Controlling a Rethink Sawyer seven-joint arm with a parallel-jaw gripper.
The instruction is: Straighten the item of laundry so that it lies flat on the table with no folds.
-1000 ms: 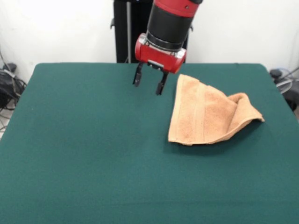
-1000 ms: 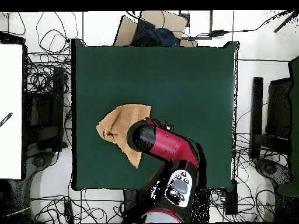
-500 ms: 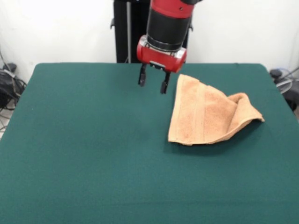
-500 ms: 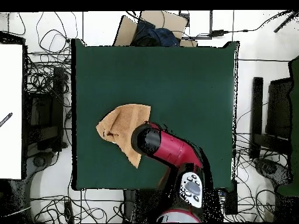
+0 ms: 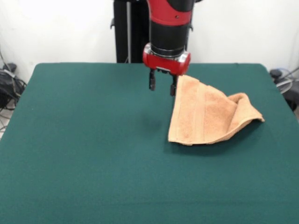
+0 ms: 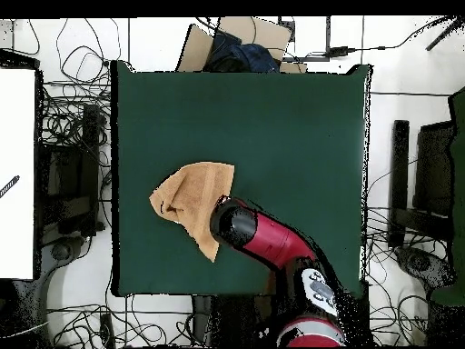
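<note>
The item of laundry [image 5: 208,114] is a peach-orange towel, folded over into a rough triangle on the right half of the green table [image 5: 93,154]. Its right corner is bunched and raised. From overhead the item of laundry [image 6: 188,202] lies at the table's [image 6: 291,127] left side. My gripper [image 5: 162,87] hangs open above the middle of the cloth's left edge, its right finger next to that edge, with nothing between the fingers. In the overhead view the arm [image 6: 263,241] covers the gripper.
A cardboard box with dark cloth [image 6: 238,45] sits beyond the table's far edge in the overhead view. Cables and equipment [image 6: 68,164] surround the table. A white surface [image 6: 16,173] stands at the left.
The gripper has moved rightward in the front view, from beside the towel to right at its left edge, and turned more upright. The towel has not moved.
</note>
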